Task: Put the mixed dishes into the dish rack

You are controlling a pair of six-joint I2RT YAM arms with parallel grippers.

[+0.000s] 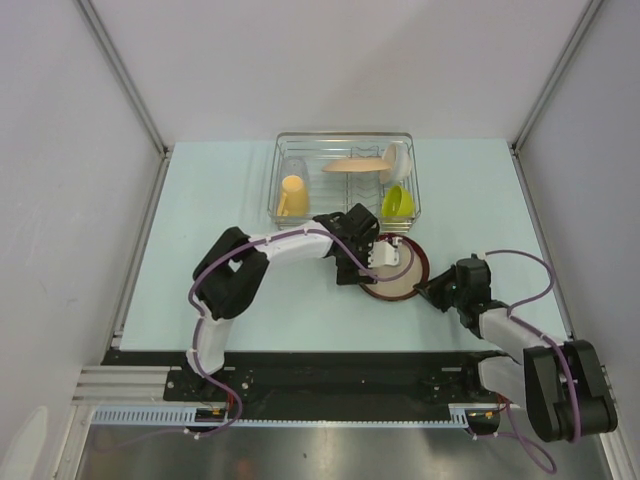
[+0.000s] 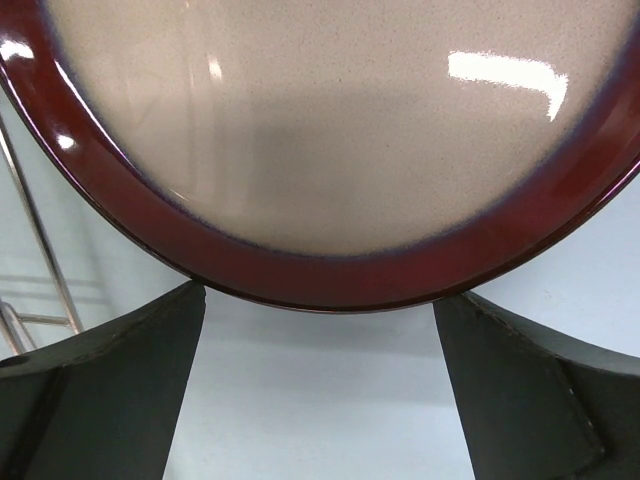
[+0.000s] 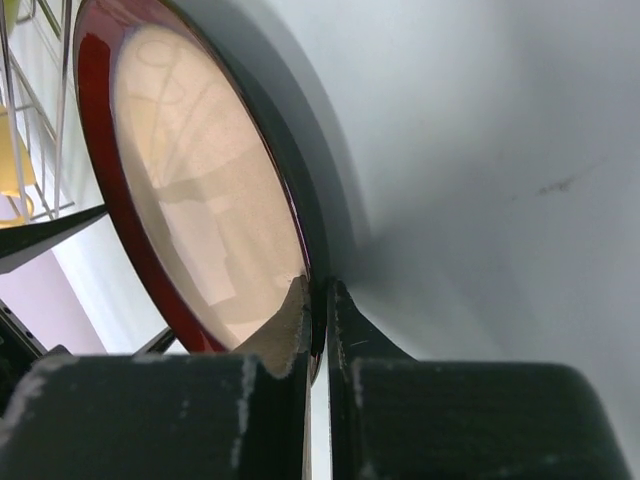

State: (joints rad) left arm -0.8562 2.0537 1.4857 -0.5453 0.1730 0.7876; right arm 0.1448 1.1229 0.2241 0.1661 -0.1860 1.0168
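The pale blue surface (image 1: 250,300) is enclosed by white walls (image 1: 60,150). The rack (image 1: 345,135) stands at its far edge. The plate (image 1: 400,287) sits just before the rack. The right fingers (image 3: 290,320) clamp the plate's rim. The left fingers (image 2: 180,330) stand wide at its edge.

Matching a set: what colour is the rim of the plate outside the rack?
Dark reddish-brown; the plate shows best in the left wrist view.
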